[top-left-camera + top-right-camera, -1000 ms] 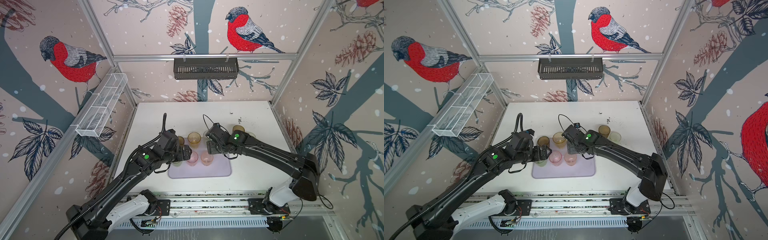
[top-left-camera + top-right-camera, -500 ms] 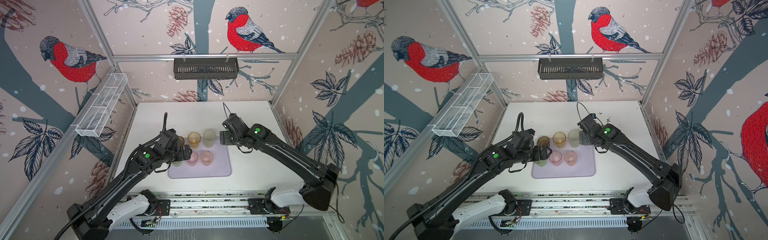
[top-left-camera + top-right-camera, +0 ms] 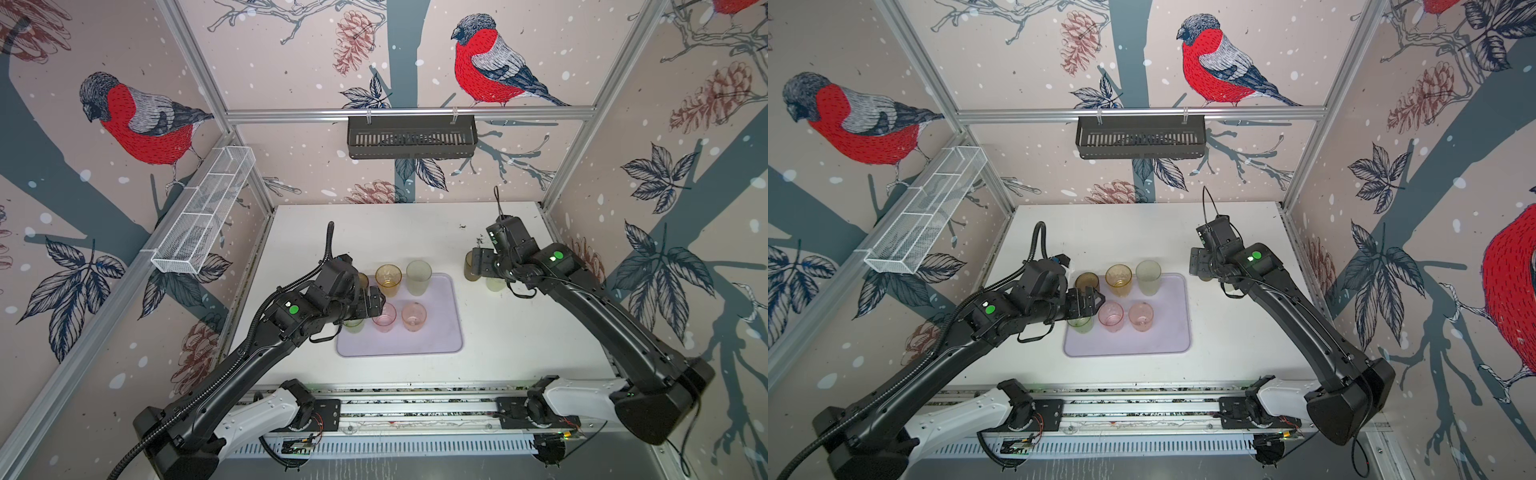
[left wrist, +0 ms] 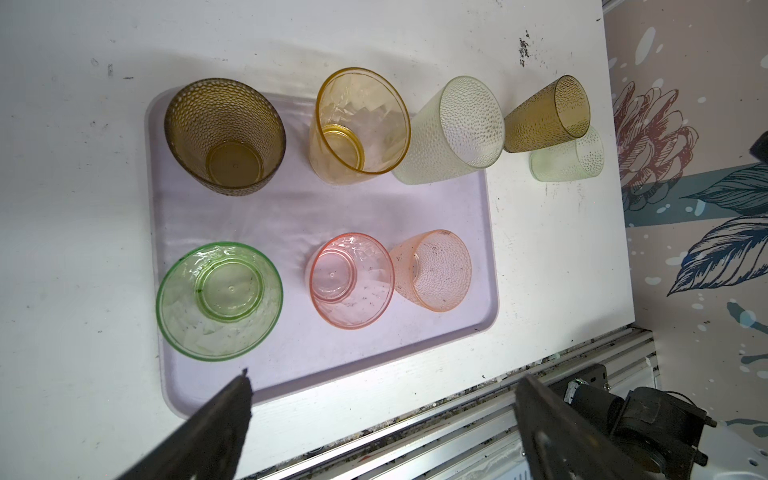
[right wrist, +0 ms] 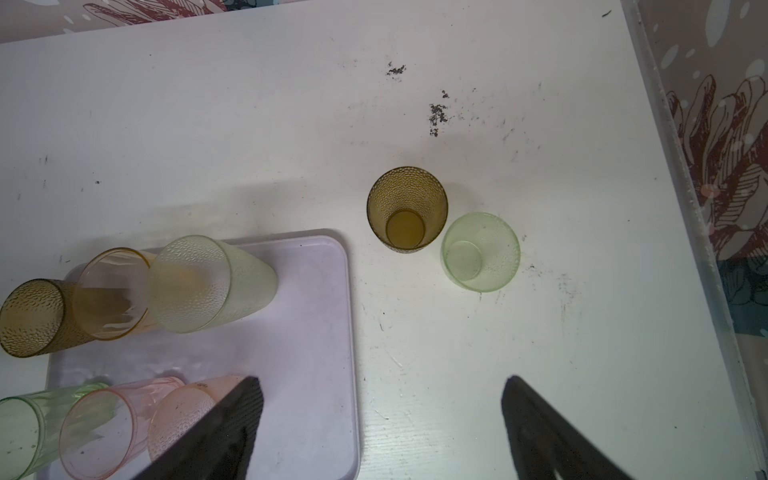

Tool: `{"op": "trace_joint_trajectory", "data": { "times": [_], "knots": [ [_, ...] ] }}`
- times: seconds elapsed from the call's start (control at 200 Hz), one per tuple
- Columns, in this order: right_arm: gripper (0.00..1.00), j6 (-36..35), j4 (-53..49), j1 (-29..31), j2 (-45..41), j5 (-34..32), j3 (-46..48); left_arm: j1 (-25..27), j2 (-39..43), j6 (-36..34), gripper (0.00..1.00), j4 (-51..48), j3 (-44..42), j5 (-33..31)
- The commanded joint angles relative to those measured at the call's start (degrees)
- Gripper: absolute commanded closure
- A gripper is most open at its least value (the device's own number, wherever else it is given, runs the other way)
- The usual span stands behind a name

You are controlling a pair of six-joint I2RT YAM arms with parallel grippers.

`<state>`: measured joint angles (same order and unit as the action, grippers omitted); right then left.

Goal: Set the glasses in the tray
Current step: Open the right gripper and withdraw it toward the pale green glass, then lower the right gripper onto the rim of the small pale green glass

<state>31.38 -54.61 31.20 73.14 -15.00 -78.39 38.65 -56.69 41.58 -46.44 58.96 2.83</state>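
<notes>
Six of the glasses (image 3: 414,316) are already stood upright on the tray (image 3: 415,345), two are left out on the table (image 3: 519,332). Nearest row on the tray is made up of a green glass (image 4: 220,301), a pink glass (image 4: 351,280) and a peach-pink glass (image 4: 432,270). The left gripper (image 3: 376,300) is held high above the tray, jaws spread wide, nothing pinched. Behind them, by the far rim, a brown glass (image 3: 1087,282), an amber glass (image 3: 388,279) and a tall pale green glass (image 3: 418,276) are lined up. Off the tray to the right, a second brown glass (image 5: 407,208) and a short pale green glass (image 5: 480,251) are set just beside each other, and the right gripper (image 5: 382,380) is moving high above them, jaws spread wide too, nothing caught
</notes>
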Motion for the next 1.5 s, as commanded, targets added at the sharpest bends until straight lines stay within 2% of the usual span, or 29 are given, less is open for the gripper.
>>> {"op": "trace_joint_trajectory", "data": {
  "times": [0.0, 0.52, 1.126, 1.496],
  "knots": [
    [0.09, -2.1, -1.4, -1.7, -0.4, 2.1, 0.4, -0.2, -0.3, -0.7, 0.02, 1.1, 0.5, 0.0],
    [0.08, -6.8, 1.1, -12.7, 0.1, 7.6, 3.7, -0.2, -2.1, -0.3, 0.02, 3.6, 0.9, 0.8],
    [0.09, -9.3, 4.9, -17.0, 4.6, 10.1, 8.9, -0.2, -3.6, -0.5, 0.02, 5.8, 0.6, 1.9],
    [0.13, -12.4, 8.0, -25.1, 8.1, 12.4, 9.0, -0.2, -3.7, -0.8, 0.02, 7.0, 0.3, 2.4]
  ]
}}
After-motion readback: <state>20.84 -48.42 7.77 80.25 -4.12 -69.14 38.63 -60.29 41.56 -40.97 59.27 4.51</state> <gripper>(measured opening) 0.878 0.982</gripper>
